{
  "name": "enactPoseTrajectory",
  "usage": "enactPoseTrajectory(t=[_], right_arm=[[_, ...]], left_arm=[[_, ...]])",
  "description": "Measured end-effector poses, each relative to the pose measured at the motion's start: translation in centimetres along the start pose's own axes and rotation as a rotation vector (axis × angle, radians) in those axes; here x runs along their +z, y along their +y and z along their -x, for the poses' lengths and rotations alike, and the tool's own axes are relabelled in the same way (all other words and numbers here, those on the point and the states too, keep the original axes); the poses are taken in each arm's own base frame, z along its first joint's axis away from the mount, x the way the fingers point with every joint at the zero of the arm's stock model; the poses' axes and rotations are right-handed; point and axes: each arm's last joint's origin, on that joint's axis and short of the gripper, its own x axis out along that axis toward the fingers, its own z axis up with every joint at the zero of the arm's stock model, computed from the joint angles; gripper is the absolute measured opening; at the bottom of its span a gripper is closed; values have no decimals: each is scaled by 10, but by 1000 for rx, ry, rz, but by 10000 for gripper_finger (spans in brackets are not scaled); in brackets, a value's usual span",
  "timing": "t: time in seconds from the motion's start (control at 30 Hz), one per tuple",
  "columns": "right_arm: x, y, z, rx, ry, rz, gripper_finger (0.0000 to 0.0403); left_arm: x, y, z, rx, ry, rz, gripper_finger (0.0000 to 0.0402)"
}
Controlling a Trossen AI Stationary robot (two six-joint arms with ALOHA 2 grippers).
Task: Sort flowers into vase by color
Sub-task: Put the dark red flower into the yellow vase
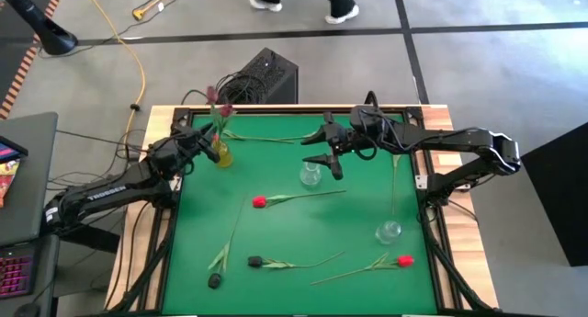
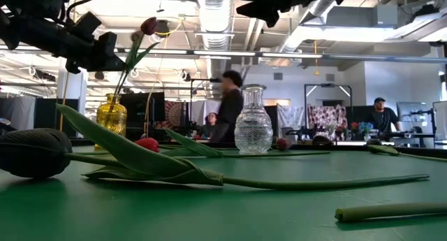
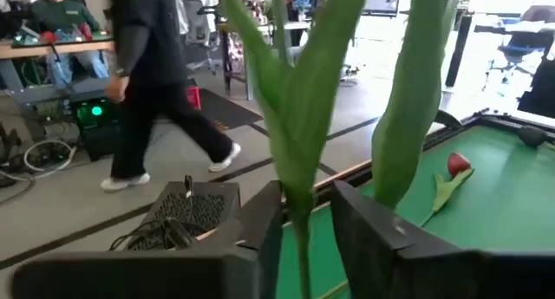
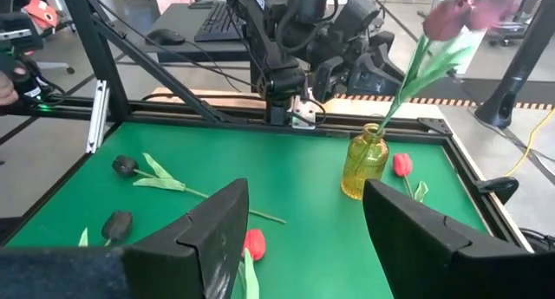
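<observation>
A pink-maroon tulip (image 1: pixel 220 107) stands tilted in the yellow vase (image 1: pixel 221 154) near the table's far left corner, its head (image 4: pixel 447 17) high above the vase's neck. My left gripper (image 3: pixel 308 238) is open at this stem, above the vase, one finger on each side. My right gripper (image 1: pixel 326 152) is open and empty, hovering over a clear glass vase (image 1: pixel 310 175). On the green mat lie two red tulips (image 1: pixel 259 201) (image 1: pixel 404 260), two dark ones (image 1: pixel 254 260) (image 1: pixel 214 280), and more stems near the far edge (image 1: pixel 266 138). My left gripper has the tulip's stem (image 3: pixel 300 247) between its open fingers, just below where the leaves branch off. The stem runs close beside one finger (image 3: pixel 264 234) and stands clear of the other. Whether it touches that finger, I cannot tell.
A second clear vase (image 1: pixel 388 232) stands near the table's right edge, with a loose stem (image 1: pixel 395 184) lying beside it. A black box with cables (image 1: pixel 266 76) sits beyond the far edge. A person (image 3: pixel 147 82) walks through the room behind. A raised frame rims the mat.
</observation>
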Motion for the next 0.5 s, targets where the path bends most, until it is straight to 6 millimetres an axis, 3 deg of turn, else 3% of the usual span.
enactPoseTrajectory(t=[0.2,0.5], right_arm=[[-7,0,0,3,65,-20,255],[-11,-25,9,-83,81,-50,255]], left_arm=[[8,1,4,-13,114,-1,148],[55,3,19,-137,157,56,174]])
